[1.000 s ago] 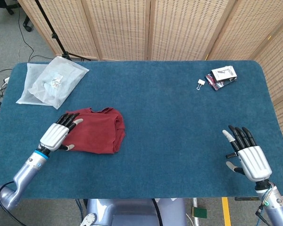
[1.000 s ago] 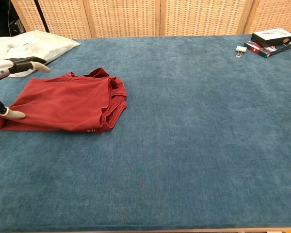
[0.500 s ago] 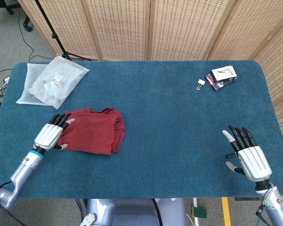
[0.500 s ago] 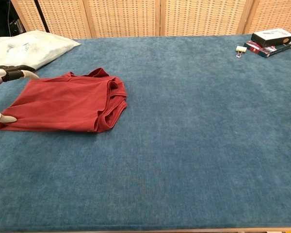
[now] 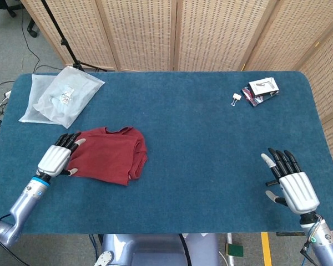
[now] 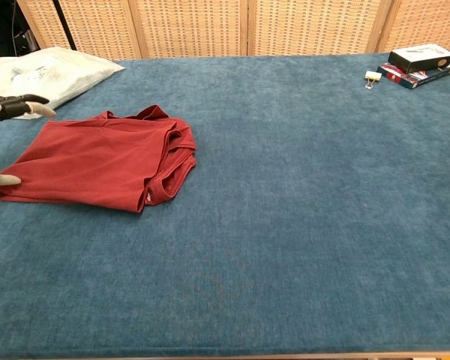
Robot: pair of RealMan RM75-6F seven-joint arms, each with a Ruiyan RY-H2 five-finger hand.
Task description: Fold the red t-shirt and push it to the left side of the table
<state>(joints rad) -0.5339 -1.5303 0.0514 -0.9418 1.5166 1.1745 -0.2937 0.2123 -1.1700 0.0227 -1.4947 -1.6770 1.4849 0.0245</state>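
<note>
1. The red t-shirt (image 5: 110, 154) lies folded on the table's (image 5: 200, 127) left half.
2. The left hand (image 5: 56, 158) rests at the shirt's left edge, fingers spread, gripping nothing.
3. The right hand (image 5: 289, 182) hovers far right, fingers apart, holding nothing.

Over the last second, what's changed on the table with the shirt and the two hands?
The left hand has drawn back leftward, from lying over the red t-shirt to sitting at its left edge, fingers spread. The shirt slid slightly left with it and stays folded. The right hand stayed open near the table's right front, and the plastic bag, binder clip and boxes have not moved.
</note>
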